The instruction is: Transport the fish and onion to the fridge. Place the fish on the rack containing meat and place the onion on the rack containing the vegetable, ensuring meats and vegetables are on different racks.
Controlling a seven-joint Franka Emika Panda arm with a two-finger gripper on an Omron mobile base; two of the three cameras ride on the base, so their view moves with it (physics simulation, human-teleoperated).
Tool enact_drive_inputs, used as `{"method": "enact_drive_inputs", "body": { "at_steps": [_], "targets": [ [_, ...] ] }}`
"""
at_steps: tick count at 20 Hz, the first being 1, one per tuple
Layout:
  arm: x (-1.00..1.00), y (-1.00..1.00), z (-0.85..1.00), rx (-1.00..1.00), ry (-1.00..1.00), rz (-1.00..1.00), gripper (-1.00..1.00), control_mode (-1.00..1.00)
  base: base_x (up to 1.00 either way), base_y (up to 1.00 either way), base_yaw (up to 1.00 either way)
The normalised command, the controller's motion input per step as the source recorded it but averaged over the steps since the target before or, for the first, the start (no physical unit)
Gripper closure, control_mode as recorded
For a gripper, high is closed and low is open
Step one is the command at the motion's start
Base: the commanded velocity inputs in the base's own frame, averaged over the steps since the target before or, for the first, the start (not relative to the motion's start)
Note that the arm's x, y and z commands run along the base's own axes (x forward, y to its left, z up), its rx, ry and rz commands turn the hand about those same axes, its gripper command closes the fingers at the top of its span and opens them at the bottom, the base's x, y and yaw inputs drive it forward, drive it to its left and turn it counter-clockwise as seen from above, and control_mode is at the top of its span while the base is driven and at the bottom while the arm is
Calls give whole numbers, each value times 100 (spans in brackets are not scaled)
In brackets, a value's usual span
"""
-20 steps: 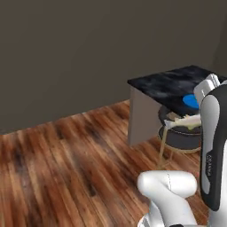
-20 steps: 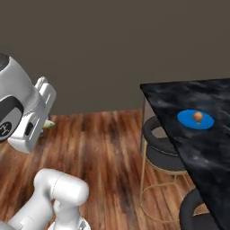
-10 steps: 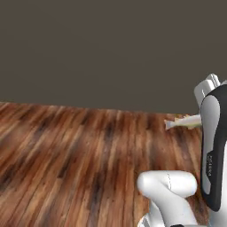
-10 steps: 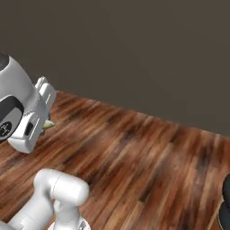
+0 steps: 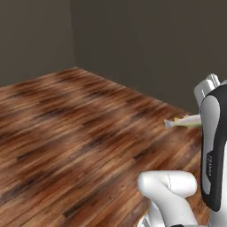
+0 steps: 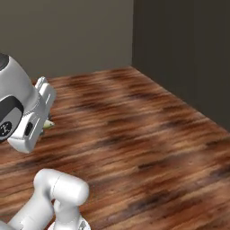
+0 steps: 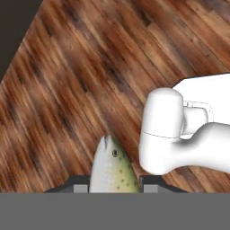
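Poking out from between the two dark tips at the bottom of the hand view, the fish (image 7: pixel 112 168) is showing its pale, speckled head, with a small dark eye and a greener back, and it is pointing up the picture over the wooden floor (image 7: pixel 76 81). The pincer (image 7: pixel 112 183) is pinching the fish, one tip lying against each flank. Only the head and front part of the body are showing; the rest is hidden below the tips.

In the left base view the fish (image 5: pixel 182 122) is sticking out sideways from behind the white arm, its slim pale body hanging level in the air above the floor (image 5: pixel 71 128), with nothing under it. In the right base view a small pale piece of the fish (image 6: pixel 48 124) is peeking out just past the white hand, again above the floor (image 6: pixel 134 130) and clear of it.

Beyond the fish, the brown plank floor is running away to two dark grey walls (image 5: pixel 146 44) that are meeting in a corner (image 6: pixel 133 33). Below the fish in both base views, the robot's white body is rising from the bottom edge.
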Motion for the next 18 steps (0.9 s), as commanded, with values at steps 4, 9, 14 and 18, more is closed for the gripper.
{"method": "enact_drive_inputs", "body": {
  "at_steps": [4,9,14,18],
  "targets": [
    [0,0,0,0,0,0,100,100,0,-9,100],
    [0,0,0,0,0,0,100,100,0,-11,100],
    [0,0,0,0,0,0,100,100,0,-14,100],
    [0,0,0,0,0,0,100,100,1,-17,100]
  ]
}}
